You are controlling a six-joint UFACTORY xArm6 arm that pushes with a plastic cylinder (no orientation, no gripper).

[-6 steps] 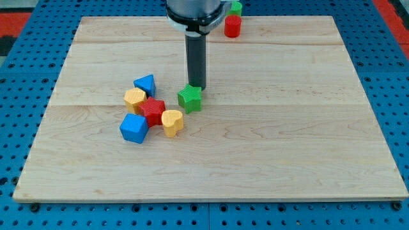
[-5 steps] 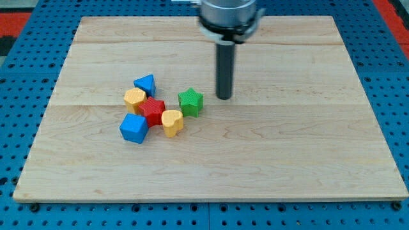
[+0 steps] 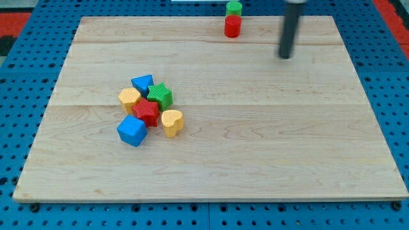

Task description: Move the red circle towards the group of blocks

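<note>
The red circle [image 3: 232, 26] stands near the board's top edge, just below a green circle [image 3: 234, 8]. My tip [image 3: 284, 56] is to the red circle's right and slightly lower, apart from it. The group of blocks lies at the view's left centre: a blue triangle [image 3: 143, 83], a green star [image 3: 160, 95], a yellow hexagon [image 3: 129, 98], a red star [image 3: 146, 112], a yellow heart [image 3: 172, 121] and a blue cube [image 3: 132, 130], all packed close together.
The wooden board [image 3: 268, 140] lies on a blue pegboard surface [image 3: 396, 76]. The red and green circles sit close to the board's top edge.
My tip has moved from beside the green star up and to the right, past the red circle. The green star now sits to the left, pressed into the group.
</note>
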